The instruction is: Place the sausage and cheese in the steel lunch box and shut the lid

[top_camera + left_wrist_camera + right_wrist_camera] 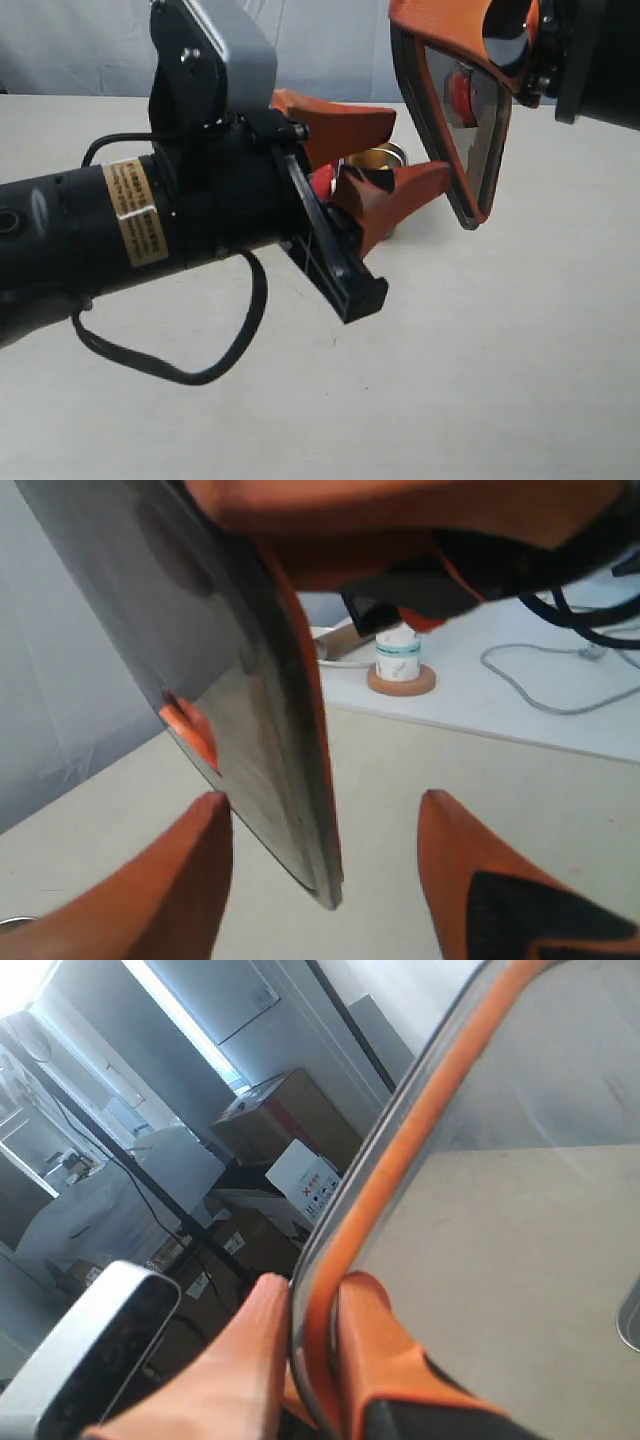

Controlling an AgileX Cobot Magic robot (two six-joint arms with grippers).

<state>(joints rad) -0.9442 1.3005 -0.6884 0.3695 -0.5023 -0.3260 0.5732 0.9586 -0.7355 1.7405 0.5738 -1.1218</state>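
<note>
Lid hangs tilted, high above the table, its rim clenched in my right pincer; my left pincer is half open, closing at its edge. I should level the lid over the steel lunch box, largely hidden behind the left arm, before lowering it squarely.

lid x1 | left claw + right claw = 2 | table x1
</note>
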